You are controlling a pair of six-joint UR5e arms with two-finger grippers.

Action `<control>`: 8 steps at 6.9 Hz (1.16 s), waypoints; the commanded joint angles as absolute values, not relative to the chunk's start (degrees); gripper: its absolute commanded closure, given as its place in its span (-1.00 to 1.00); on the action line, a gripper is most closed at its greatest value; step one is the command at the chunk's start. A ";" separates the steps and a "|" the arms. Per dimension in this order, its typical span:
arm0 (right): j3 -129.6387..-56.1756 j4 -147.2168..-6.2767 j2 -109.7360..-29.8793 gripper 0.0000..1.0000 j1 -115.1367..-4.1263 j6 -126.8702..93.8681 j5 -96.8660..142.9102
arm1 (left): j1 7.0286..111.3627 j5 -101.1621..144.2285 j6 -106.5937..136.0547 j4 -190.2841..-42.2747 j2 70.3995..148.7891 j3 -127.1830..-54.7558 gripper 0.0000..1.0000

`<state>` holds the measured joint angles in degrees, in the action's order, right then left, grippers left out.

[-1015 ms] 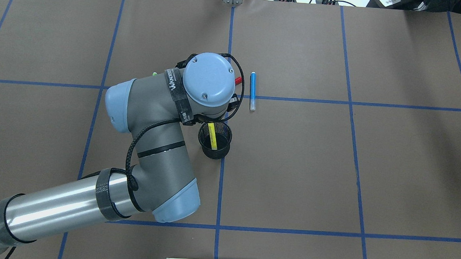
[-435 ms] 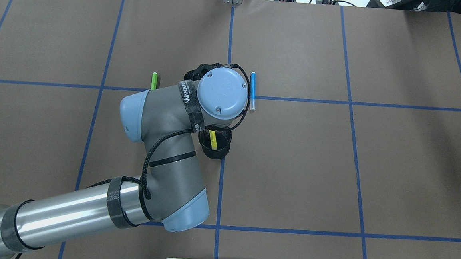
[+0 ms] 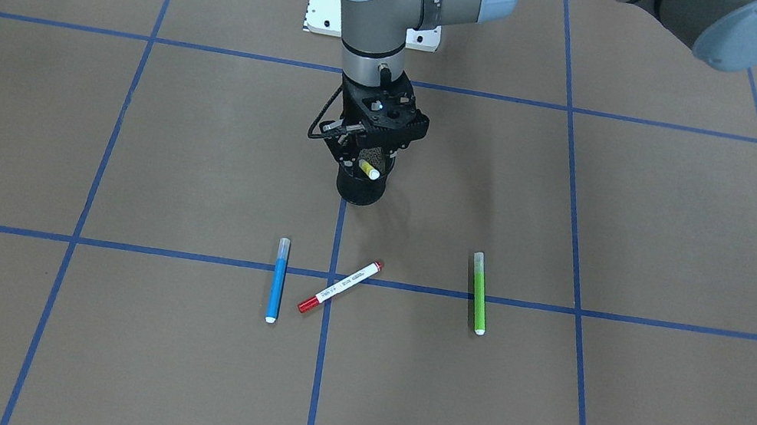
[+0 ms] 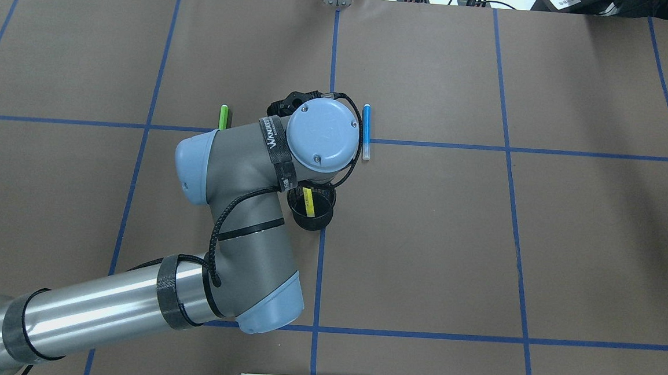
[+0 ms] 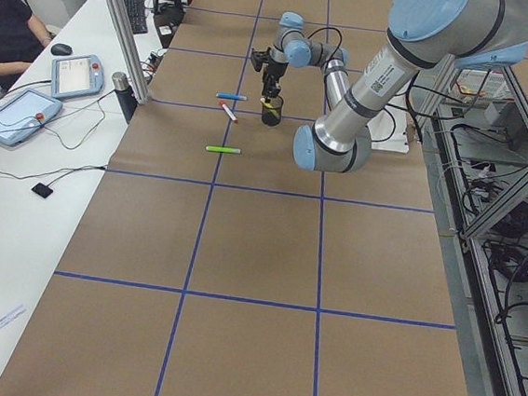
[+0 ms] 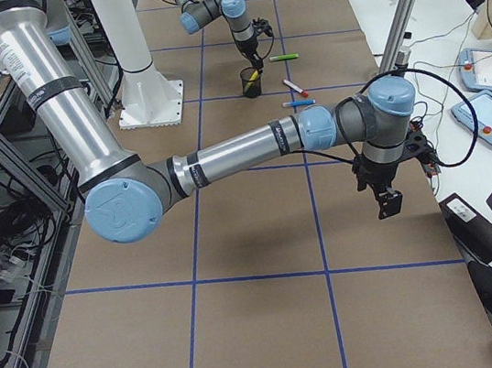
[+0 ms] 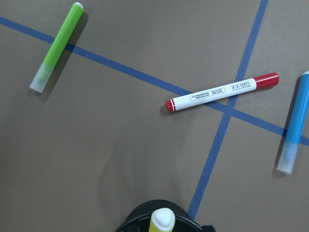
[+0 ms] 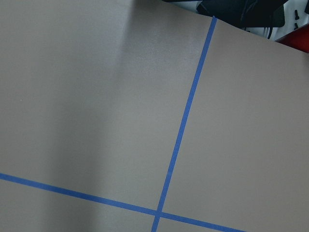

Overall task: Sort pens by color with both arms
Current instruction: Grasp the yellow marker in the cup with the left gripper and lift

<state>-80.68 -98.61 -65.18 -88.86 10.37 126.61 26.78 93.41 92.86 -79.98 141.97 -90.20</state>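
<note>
**Front-facing view.** The left pincer (image 3: 367, 151) is hanging directly over the black mesh cup (image 3: 358, 193). Its fingers are partly apart. The yellow pen (image 3: 370, 170) is leaning inside the cup, its pale tip poking above the rim. On the table (image 3: 125, 144), the blue pen (image 3: 278, 280), the red-capped white pen (image 3: 340, 287) and the green pen (image 3: 479, 293) are lying in a loose row, none touching another.

**Overhead view.** The left arm (image 4: 239, 222) is hiding the red-capped white pen and part of the cup's rim. The yellow pen is showing inside the cup.

**Exterior right view.** The right pincer (image 6: 386, 203) is hovering over bare table, well apart from the pens. Its state cannot be told.

**Left wrist view.** The three loose pens are each lying across blue tape lines (image 7: 217, 140).
</note>
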 commanded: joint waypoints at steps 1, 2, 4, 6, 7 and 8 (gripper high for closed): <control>-80.68 -98.61 -65.21 -0.98 -88.86 10.37 126.56 | 27.33 92.99 91.06 -79.98 141.94 -89.91 -0.05; -80.68 -98.61 -65.21 -0.98 -88.86 10.37 126.56 | 27.42 92.99 90.97 -80.07 141.94 -89.65 0.02; -80.68 -98.61 -65.13 -0.98 -88.86 10.37 126.56 | 27.42 92.99 90.97 -80.16 141.86 -89.56 0.15; -80.68 -98.61 -65.13 -0.98 -88.77 10.37 126.56 | 27.42 92.99 90.97 -80.33 141.77 -89.56 0.29; -80.60 -98.61 -65.13 -0.98 -88.77 10.37 126.56 | 27.42 92.99 90.97 -80.33 141.68 -89.56 0.33; -80.60 -98.61 -65.13 -0.98 -88.77 10.37 126.56 | 27.42 92.99 90.97 -80.42 141.42 -89.56 0.37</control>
<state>-80.62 -98.61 -65.13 -88.77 10.37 126.56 27.42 92.99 90.97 -80.34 141.66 -89.56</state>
